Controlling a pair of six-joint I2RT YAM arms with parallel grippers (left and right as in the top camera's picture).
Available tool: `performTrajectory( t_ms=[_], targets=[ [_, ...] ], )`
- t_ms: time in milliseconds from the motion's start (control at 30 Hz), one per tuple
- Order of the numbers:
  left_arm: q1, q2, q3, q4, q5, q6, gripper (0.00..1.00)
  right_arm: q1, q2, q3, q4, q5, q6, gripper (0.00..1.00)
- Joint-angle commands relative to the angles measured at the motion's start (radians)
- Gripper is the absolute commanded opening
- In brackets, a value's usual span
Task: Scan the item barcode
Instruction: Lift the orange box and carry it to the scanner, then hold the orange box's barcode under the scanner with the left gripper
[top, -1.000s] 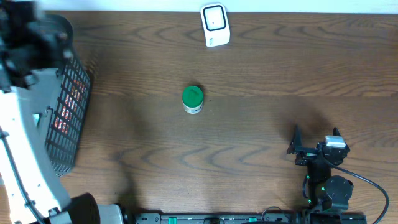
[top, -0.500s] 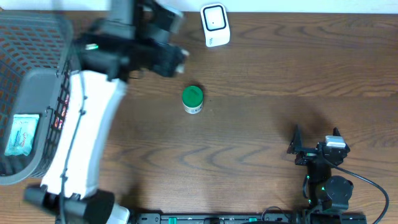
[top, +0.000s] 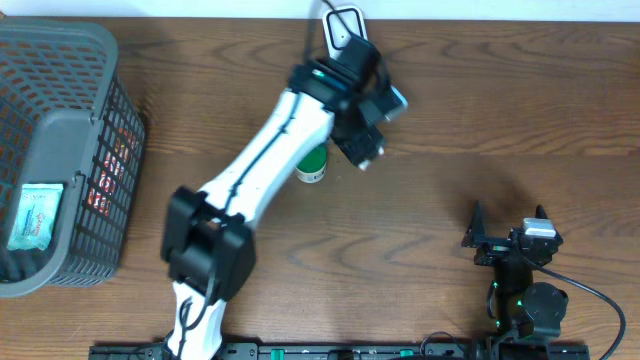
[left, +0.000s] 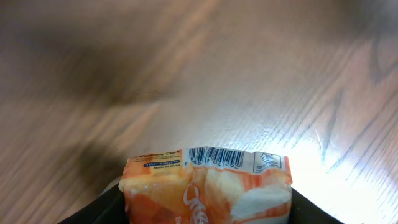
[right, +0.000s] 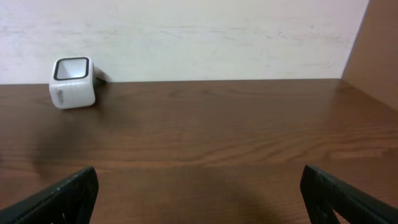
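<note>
An orange and white packet fills the bottom of the left wrist view, its barcode along the top edge facing the camera. My left gripper is shut on this packet, its dark fingers at either side. From overhead the left gripper hangs over the table just below the white scanner, whose lower part the arm hides. In the right wrist view the scanner stands at the far left by the wall. My right gripper rests open at the front right, holding nothing.
A green-lidded jar stands mid-table, partly under the left arm. A grey basket at the far left holds a pale blue packet and other items.
My left arm has swung from the basket at the left across the table to just below the scanner, carrying the packet. The right arm has not moved.
</note>
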Motion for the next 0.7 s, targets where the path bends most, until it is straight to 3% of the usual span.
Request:
performTrajectory(
  t_ms=[0, 200, 500, 567, 667],
  targets=[
    [-0.038, 0.062, 0.003, -0.002, 0.005, 0.152, 0.61, 0.004, -0.006, -0.001, -0.004, 0.002, 0.003, 0.99],
    [-0.075, 0.164, 0.003, -0.007, 0.005, 0.247, 0.61, 0.004, -0.006, -0.001, -0.004, 0.002, 0.003, 0.99],
    [-0.077, 0.174, 0.002, -0.025, 0.005, 0.362, 0.62, 0.004, -0.006, -0.001, -0.004, 0.002, 0.003, 0.99],
    [-0.076, 0.174, 0.002, -0.025, -0.008, 0.379, 0.69, 0.004, -0.006, -0.001, -0.004, 0.002, 0.003, 0.99],
    [-0.076, 0.174, 0.001, -0.025, -0.026, 0.413, 0.69, 0.004, -0.006, -0.001, -0.004, 0.002, 0.003, 0.99]
  ],
)
